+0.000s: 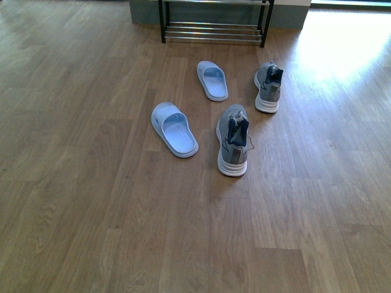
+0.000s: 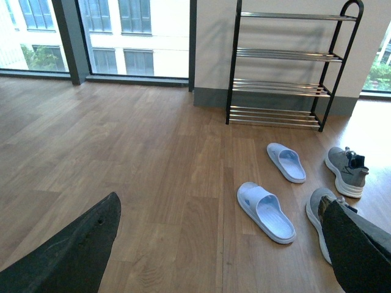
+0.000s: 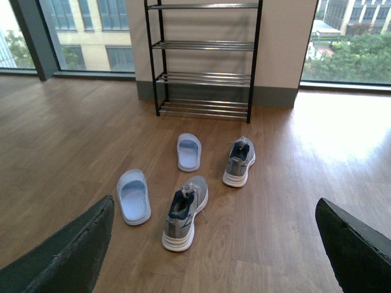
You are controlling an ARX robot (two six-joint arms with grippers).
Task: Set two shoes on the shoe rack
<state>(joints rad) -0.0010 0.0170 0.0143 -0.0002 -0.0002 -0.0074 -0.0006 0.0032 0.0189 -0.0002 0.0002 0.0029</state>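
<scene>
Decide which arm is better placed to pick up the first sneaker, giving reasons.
Right, probably. In the front view both sneakers lie right of centre, the near slipper left. The open right gripper frames the nearer sneaker; in the left wrist view a finger half hides it.

A pale blue near slipper (image 1: 174,129) lies sole-down on the wooden floor (image 1: 73,201). The far slipper (image 1: 212,80) lies beyond it, slightly to the right and well apart. Farther beyond it rises a beige wall (image 3: 284,43) with grey skirting (image 3: 275,96), flanked by windows (image 2: 137,36).
</scene>
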